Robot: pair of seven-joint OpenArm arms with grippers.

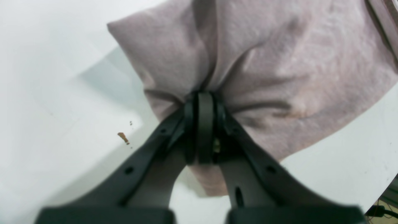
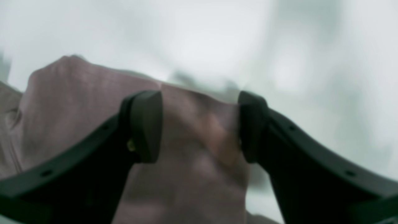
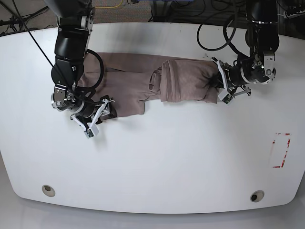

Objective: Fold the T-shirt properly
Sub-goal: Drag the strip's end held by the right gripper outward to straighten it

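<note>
Where the white table point(image 3: 157, 157) carries the work, we find the T-shirt point(image 3: 143, 78) lying across its far half, a taupe band running between the two arms, with a bunched fold near its middle.

We record the left gripper point(image 1: 203, 102) closed tight on the shirt: in the left wrist view its dark fingers point(image 1: 205, 124) meet, and the fabric puckers into radiating creases at the pinch point. In the base view this gripper point(image 3: 220, 82) sits at the shirt's end on that view's right, with the cloth gathered against it.

We record the right gripper point(image 2: 200, 124) with its fingers point(image 2: 146, 124) spread well apart. In the right wrist view taupe cloth point(image 2: 192, 174) fills the gap between the two pads; the picture is blurred and we cannot tell whether either pad touches the fabric. In the base view this gripper point(image 3: 97, 114) is at the shirt's near corner on that view's left, low over the table.

We also note a small brown mark point(image 1: 123, 137) on the table surface in the left wrist view, and a red-edged rectangle point(image 3: 280, 150) near the table's edge on the base view's right, well apart from the shirt.
</note>
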